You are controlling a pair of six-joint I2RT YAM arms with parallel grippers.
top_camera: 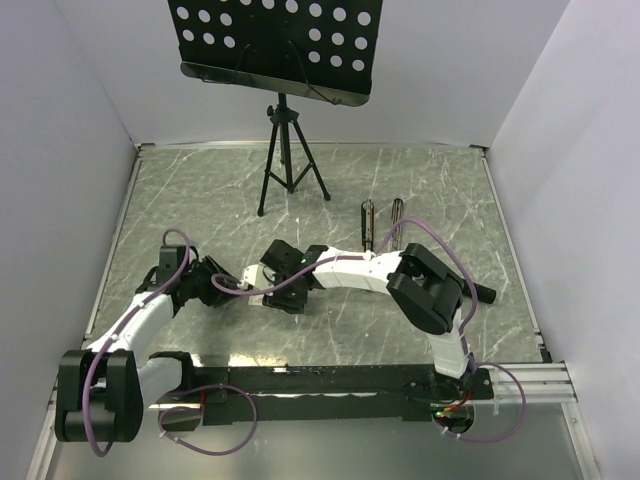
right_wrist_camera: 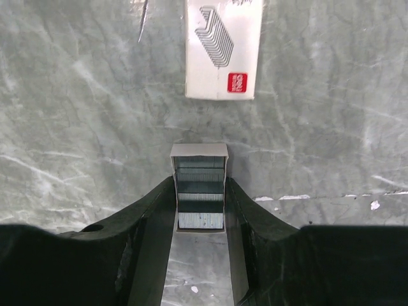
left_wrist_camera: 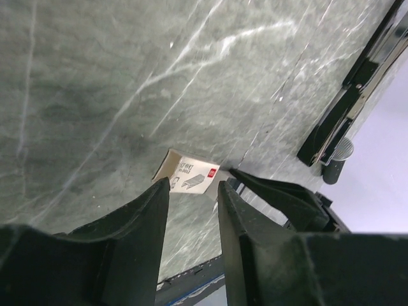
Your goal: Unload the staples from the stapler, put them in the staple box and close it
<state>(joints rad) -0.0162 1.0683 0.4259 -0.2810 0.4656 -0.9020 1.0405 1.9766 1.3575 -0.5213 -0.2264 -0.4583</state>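
**Right gripper clamps staples as stapler lies open across the table**

On a grey marble-patterned table (top_camera: 200, 200), beneath a perforated black music stand (top_camera: 270, 45) on its tripod, two arms meet near the middle. The stapler (top_camera: 368, 222) lies well apart from them just right of centre. It is spread into two narrow dark bars side by side, and their long axes run from the near edge toward the far wall. A white printed staple box (right_wrist_camera: 223, 48) lies flat just beyond both sets of fingertips. The right gripper (right_wrist_camera: 200, 185) is closed on the staples (right_wrist_camera: 200, 199), a silvery block sitting in a small grey tray. The fingers press the tray's two sides, and its long axis points straight ahead at the box. The left gripper (left_wrist_camera: 194, 191) hangs with its fingers parted and nothing between them
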